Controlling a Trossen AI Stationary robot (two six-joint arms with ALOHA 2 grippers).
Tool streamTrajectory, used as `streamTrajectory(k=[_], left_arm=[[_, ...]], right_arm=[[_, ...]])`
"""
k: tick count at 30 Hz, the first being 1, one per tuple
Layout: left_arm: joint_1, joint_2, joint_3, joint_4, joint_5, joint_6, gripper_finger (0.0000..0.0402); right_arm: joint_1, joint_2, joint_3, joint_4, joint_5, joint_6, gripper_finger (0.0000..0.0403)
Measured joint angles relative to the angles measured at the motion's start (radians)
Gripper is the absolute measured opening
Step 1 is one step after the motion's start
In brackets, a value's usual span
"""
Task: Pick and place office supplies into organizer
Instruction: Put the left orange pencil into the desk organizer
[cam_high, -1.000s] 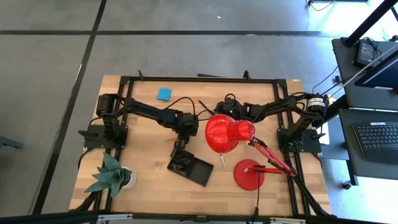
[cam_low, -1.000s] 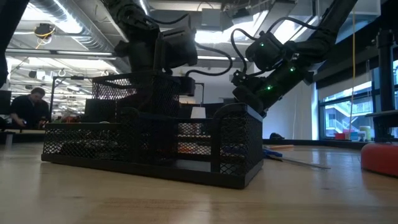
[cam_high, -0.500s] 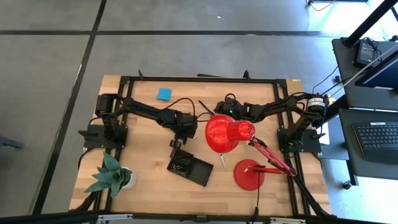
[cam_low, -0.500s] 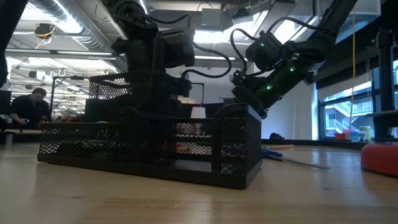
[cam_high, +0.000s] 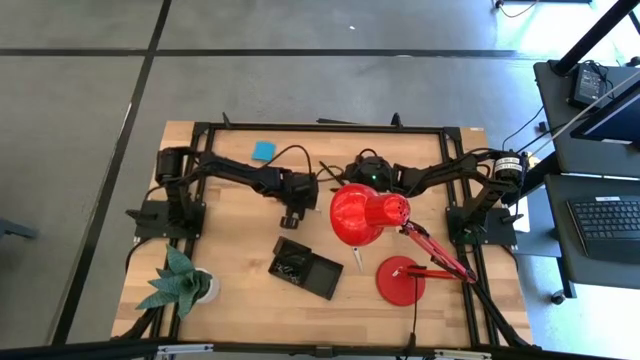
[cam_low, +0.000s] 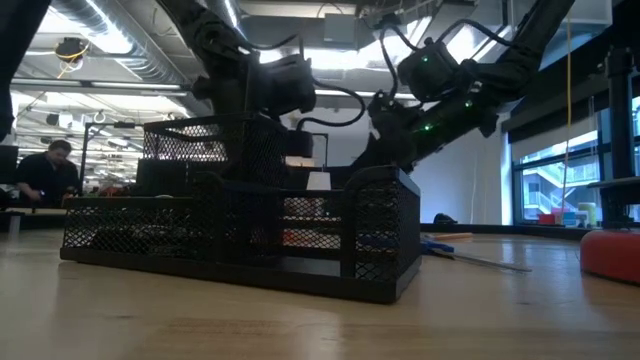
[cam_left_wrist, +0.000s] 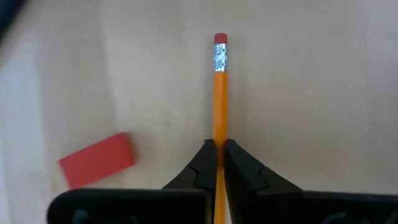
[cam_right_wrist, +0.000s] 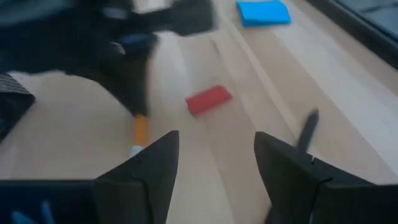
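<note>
An orange pencil (cam_left_wrist: 220, 93) with a red eraser tip lies lengthwise ahead of my left gripper (cam_left_wrist: 219, 152), which is shut on it in the middle of the table (cam_high: 289, 214), just beyond the black mesh organizer (cam_high: 305, 268). A small red piece (cam_left_wrist: 96, 160) lies on the wood beside the pencil. My right gripper (cam_right_wrist: 214, 163) hovers open by the red lamp shade, facing the left gripper, with the red piece (cam_right_wrist: 209, 99) and a black pen (cam_right_wrist: 307, 128) on the wood ahead of it. The blue sticky-note pad (cam_high: 264, 151) lies near the far edge. My left gripper pinches the pencil's orange shaft (cam_left_wrist: 220, 138) between its two fingertips, well back from the eraser end (cam_left_wrist: 220, 39). The fingers come steeply from above. The pencil runs straight on ahead of them. Whether it is clear of the wood I cannot tell.
The red desk lamp's shade (cam_high: 366, 215) hangs over the table's middle right, with its round base (cam_high: 400, 280) at the near right. A green paper plant (cam_high: 181, 281) stands at the near left corner. Bare wood lies between the organizer and the plant.
My left gripper has shut on the pencil and swung a little toward the table's far edge. My right gripper has stayed open and tipped its fingers up toward level.
</note>
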Motion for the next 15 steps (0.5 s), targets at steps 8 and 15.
streamTrajectory(k=[8, 15], left_arm=[[0.047, 0.001, -0.006, 0.039, 0.002, -0.116, 0.0007], [0.058, 0.001, -0.006, 0.057, 0.019, -0.123, 0.0008]], right_arm=[[-0.001, 0.101, -0.053, 0.258, 0.0, -0.073, 0.0212], [0.0, 0.186, -0.119, 0.501, -0.066, -0.074, 0.0212]])
